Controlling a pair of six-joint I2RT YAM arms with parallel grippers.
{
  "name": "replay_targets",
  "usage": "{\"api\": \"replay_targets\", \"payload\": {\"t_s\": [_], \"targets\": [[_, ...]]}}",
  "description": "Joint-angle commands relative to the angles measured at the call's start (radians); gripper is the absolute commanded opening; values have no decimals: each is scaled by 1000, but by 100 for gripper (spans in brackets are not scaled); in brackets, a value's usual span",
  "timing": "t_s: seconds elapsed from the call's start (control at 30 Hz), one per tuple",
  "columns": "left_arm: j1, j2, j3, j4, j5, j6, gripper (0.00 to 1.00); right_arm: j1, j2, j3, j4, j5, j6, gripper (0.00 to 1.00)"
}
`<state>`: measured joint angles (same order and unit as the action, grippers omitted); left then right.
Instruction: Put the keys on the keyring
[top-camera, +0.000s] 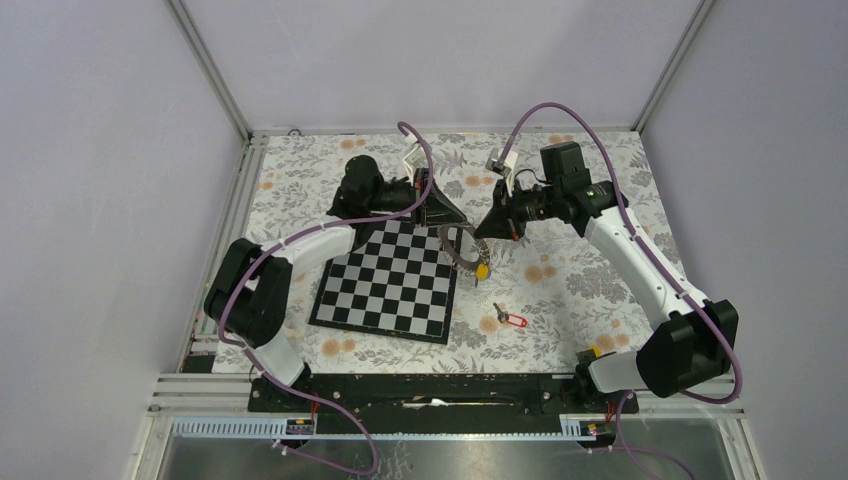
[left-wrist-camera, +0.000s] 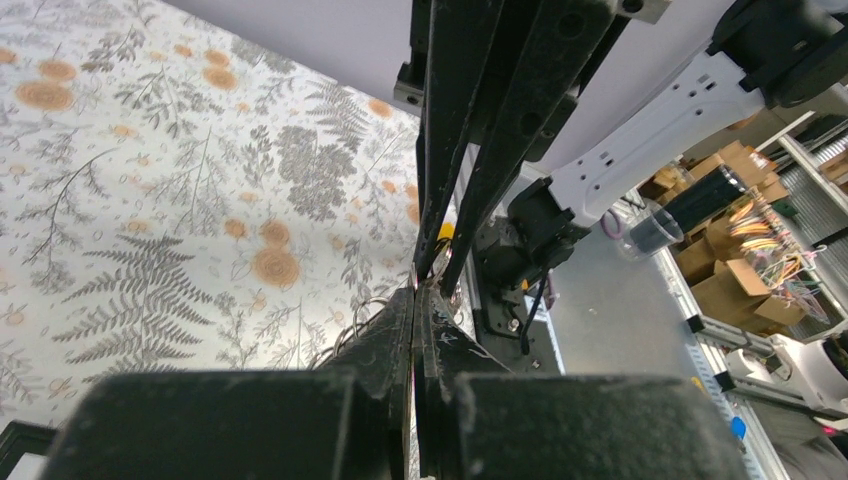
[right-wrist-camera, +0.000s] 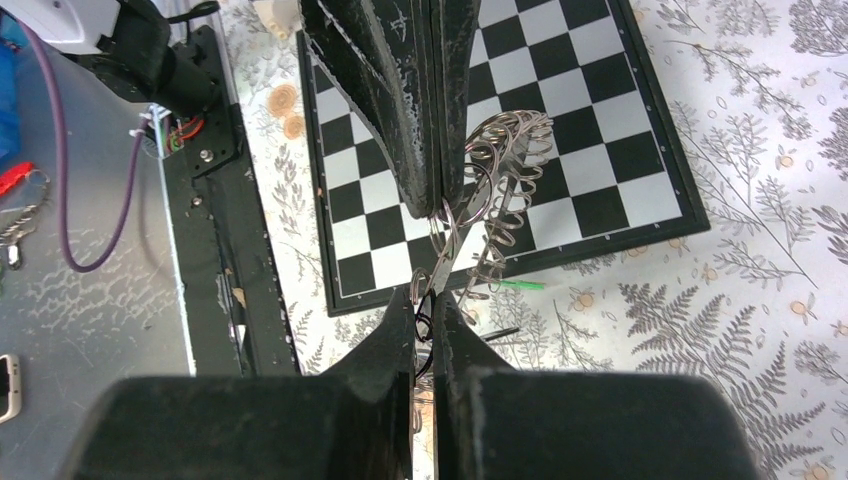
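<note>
Your left claw (right-wrist-camera: 441, 205) is pressed tight on the keyring (right-wrist-camera: 505, 165), up over the chessboard (right-wrist-camera: 600, 120) edge. Your right claw (right-wrist-camera: 428, 300) pinches its lower coil, it seems. Ring looks springy and slick, so grip flat across the wire. One red-tagged key (top-camera: 510, 320) lies on the table (top-camera: 600, 270); take its tag.

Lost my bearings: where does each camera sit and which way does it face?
Top external: above and behind the robot, looking down on the chessboard; left arm and right arm show.
Left wrist: looks along its shut left gripper towards the right gripper.
Right wrist: looks along the right gripper at the keyring over the chessboard.
Shared: both wrist views show the grippers tip to tip.
</note>
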<state>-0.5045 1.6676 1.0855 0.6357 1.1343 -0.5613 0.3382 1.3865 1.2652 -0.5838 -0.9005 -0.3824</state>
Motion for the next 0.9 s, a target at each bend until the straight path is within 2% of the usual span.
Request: {"api": "replay_targets", "payload": {"t_s": [0.0, 0.2, 0.47, 0.63, 0.87], "targets": [[2, -64, 99, -287, -38, 248, 0, -4, -37, 20, 12, 30, -10, 0], [-21, -66, 146, -408, -112, 317, 0, -4, -26, 23, 19, 23, 2, 0], [-82, -37, 267, -629, -296, 377, 0, 0, -22, 17, 40, 71, 30, 0], [-99, -24, 322, -716, -400, 393, 0, 5, -22, 13, 46, 97, 34, 0], [-118, -22, 337, -775, -463, 425, 0, 5, -20, 14, 50, 108, 40, 0]]}}
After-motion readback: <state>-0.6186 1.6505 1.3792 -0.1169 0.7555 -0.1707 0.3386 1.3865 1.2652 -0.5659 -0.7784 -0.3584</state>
